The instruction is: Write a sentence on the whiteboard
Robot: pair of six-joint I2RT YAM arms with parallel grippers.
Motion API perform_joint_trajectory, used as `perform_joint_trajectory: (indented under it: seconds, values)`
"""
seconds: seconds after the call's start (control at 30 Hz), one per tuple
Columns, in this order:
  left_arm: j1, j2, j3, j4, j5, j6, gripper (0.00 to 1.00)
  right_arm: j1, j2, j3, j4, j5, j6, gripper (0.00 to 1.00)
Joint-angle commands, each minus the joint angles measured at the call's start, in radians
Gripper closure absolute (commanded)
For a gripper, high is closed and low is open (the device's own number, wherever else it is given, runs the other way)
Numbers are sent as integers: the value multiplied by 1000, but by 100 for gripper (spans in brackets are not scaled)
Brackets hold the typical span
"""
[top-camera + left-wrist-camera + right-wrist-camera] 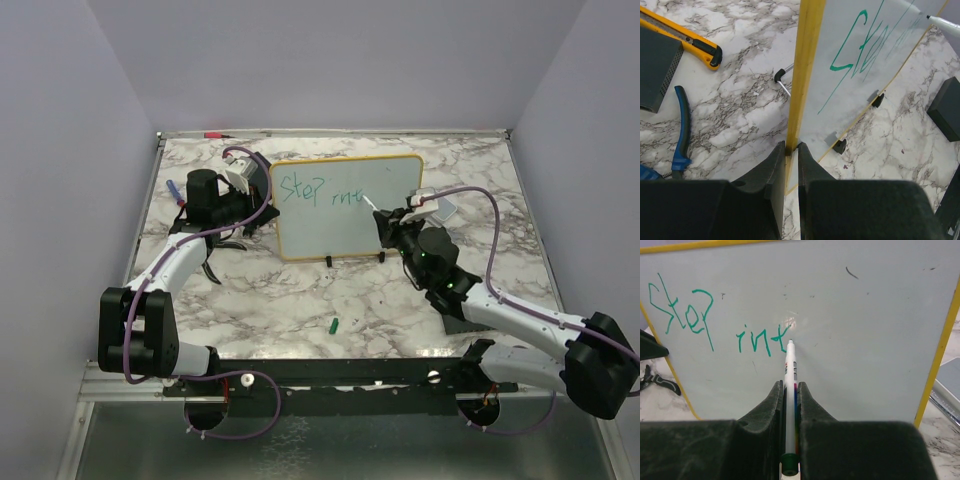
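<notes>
While the whiteboard point(350, 225) stood upright on two small black feet near the middle of the tabletop's point(300, 300) far edge, its smooth white face was ringed by a rounded yellow-orange frame. The tabletop was glossy marble-patterned, white with grey-brown veins. Green handwriting point(320, 190) ran across the board's upper left, loose and looping, reading "Step" and then "int" slightly lower.

The left fingers point(781, 157), matte black and wedge-shaped, were drawn narrow and pinched the yellow frame on the board's left side. The right fingers point(776, 397), of the same dull black plastic, were closed on a slim white marker point(790, 365) with a coloured label; its tip was slightly off the board just right of the last "t".

A small green cap point(333, 325) lay on the tabletop toward the near edge. Behind the board, toward the left edge, lay a yellow-and-black utility knife point(690, 42) and blue-handled pliers point(682, 125). A flat black square pad point(945, 107) sat on the marble in front of the board.
</notes>
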Motion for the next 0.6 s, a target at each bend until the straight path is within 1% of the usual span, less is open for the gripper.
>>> perform_joint_trajectory:
  seconds: [0.0, 0.13, 0.23, 0.57]
  values:
    - [5, -34, -6, 25, -10, 5, 100, -1, -57, -13, -4, -19, -31, 99]
    - [5, -35, -8, 25, -9, 5, 100, -1, -67, -8, -11, -1, -34, 99]
    - [5, -37, -8, 25, -10, 5, 100, -2, -51, 5, -16, 30, -33, 99]
    - [4, -38, -9, 25, -10, 7, 100, -2, -8, 23, 2, 58, -52, 99]
